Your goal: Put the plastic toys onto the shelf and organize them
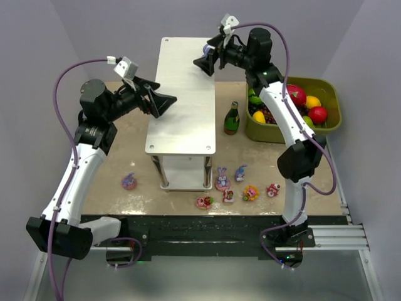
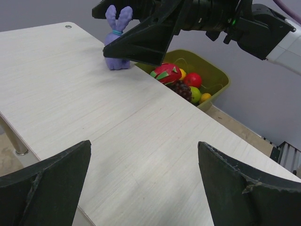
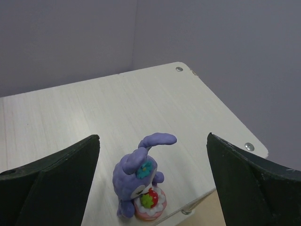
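Brown desk (image 1: 113,188) carries the whole set-up. Pale two-tier shelf (image 1: 182,94) stands at centre, its long axis running 12 to 6 o'clock. The left arm (image 1: 81,163) reaches in from 9 o'clock over the top board; the left jaws are wide and hold nothing. The right arm (image 1: 288,125) comes in from 3 o'clock toward the far corner; the right jaws are wide, set either side of a toy without touching it. An olive-green bin (image 1: 332,94) of fruit sits at 3 o'clock of the shelf, with a dark green bottle (image 1: 232,119) between them. Neither belongs to the task.

Progress is judged early. One purple bunny (image 3: 138,188) stands upright on the top board at its 1 o'clock corner, near the right edge. Seven toys are left on the desk: a lone piece (image 1: 130,182) at 7 o'clock of the shelf, and six spread from 6 to 4 o'clock, among them a second bunny (image 1: 222,179) and a yellow piece (image 1: 250,192).

Only the overhead view gives that count, and there the placed bunny is nearly hidden behind the right jaws. The right wrist view alone shows its face, its pink base and the clearance on both sides. The left wrist view shows its back, with the bin beyond.
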Controlling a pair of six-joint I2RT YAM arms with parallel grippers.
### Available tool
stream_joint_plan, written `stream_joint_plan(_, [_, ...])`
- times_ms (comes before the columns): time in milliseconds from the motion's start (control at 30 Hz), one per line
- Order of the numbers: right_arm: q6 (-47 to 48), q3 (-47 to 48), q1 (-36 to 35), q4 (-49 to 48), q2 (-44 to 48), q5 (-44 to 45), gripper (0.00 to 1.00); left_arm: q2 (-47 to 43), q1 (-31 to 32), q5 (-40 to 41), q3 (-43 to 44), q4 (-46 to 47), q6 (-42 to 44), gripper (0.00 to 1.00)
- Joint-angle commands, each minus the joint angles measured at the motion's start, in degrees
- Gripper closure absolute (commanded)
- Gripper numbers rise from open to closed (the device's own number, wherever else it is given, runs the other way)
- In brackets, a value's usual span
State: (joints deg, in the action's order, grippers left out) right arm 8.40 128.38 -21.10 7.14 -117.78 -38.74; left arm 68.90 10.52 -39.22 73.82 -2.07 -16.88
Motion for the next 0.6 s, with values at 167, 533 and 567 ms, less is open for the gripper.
stream_joint_plan(167, [-4.3,-7.2,-0.2,-5.9,11.9,7.6,0.01,-3.1,-0.3,-0.8,-0.6,2.3,1.9,0.0])
stream_joint_plan(533, [-19.6,-22.5,-0.2,4.8,30.7,21.5,0.03,-5.4,-0.3,6.1,-0.5,-0.1,1.1,0.0])
stream_joint_plan(567, [-20.8,-23.8,-0.3,7.2,32.8,23.1,0.04,-5.7,-0.3,6.8,-0.5,-0.3,0.6,0.0])
